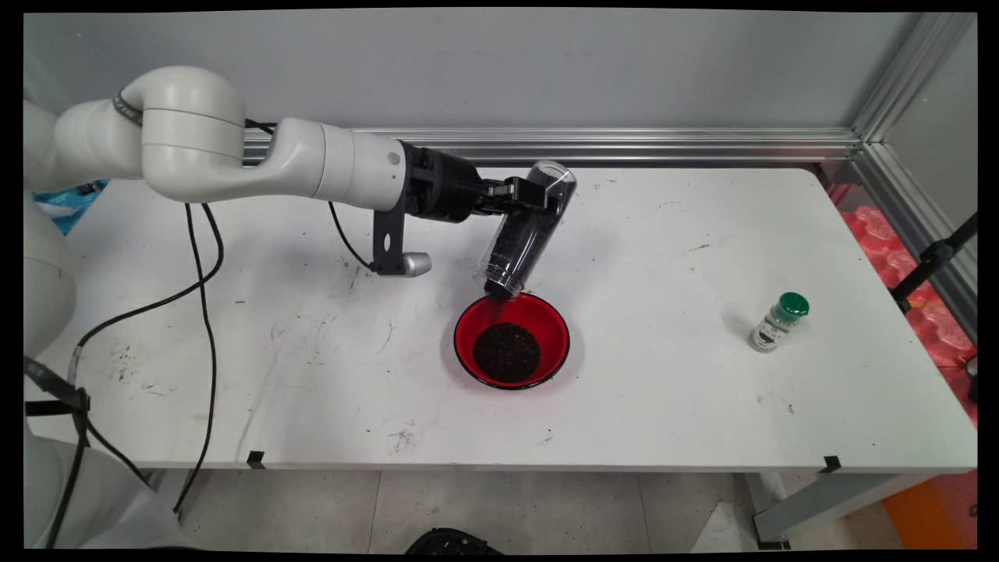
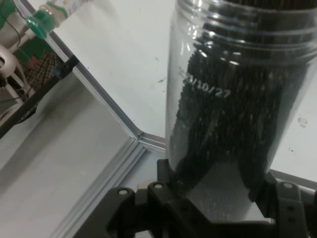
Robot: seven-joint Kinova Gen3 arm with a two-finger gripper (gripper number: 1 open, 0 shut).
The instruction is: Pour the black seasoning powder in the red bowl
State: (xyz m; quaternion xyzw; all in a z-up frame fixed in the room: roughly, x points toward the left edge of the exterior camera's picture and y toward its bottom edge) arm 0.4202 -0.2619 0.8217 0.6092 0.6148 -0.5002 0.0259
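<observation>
Clear plastic jar [image 1: 524,230] (dark grains inside) hangs tilted at the frame's centre, mouth down over a red bowl [image 1: 511,340]. The gripper [image 1: 538,195] is clamped on the jar's upper end. Grains [image 1: 506,352] lie heaped in the bowl just below the jar's mouth. At the right of the frame, well apart, a green-capped bottle [image 1: 777,321] stands on the white table [image 1: 663,257].
</observation>
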